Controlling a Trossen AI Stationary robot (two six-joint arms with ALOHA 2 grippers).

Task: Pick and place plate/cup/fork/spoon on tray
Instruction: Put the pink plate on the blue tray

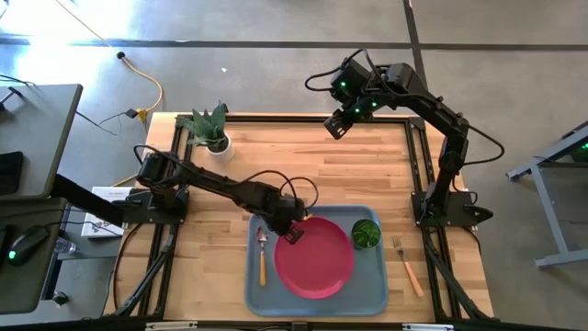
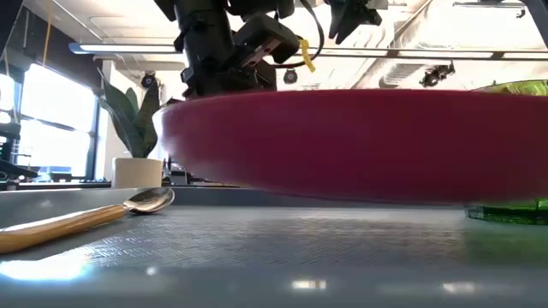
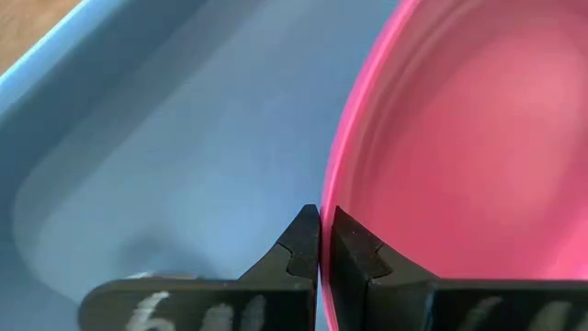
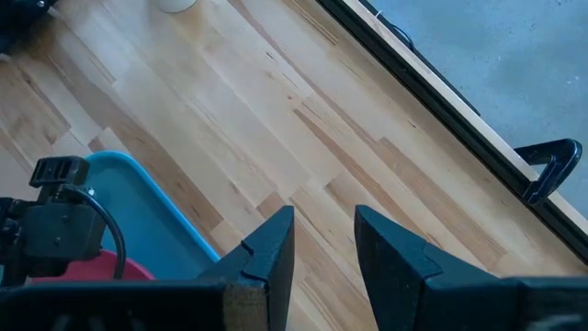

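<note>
L gripper (image 3: 320,241) clamped on plate (image 1: 315,256) rim, over tray (image 1: 367,294) | R gripper (image 4: 323,241) parted, empty, above table's far edge | fork (image 1: 407,267) off tray

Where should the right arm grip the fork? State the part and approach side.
Probably the orange handle of the fork, from straight above. It lies flat on the table just right of the tray, clear of other items, so the fingers can close across the thin handle.

The left arm is reaching low across the counter, its gripper (image 1: 292,230) pinching the plate's (image 3: 459,147) rim between closed fingers (image 3: 299,244). The right arm is waiting raised at the far side, its gripper (image 4: 323,241) hanging with fingers parted.
</note>
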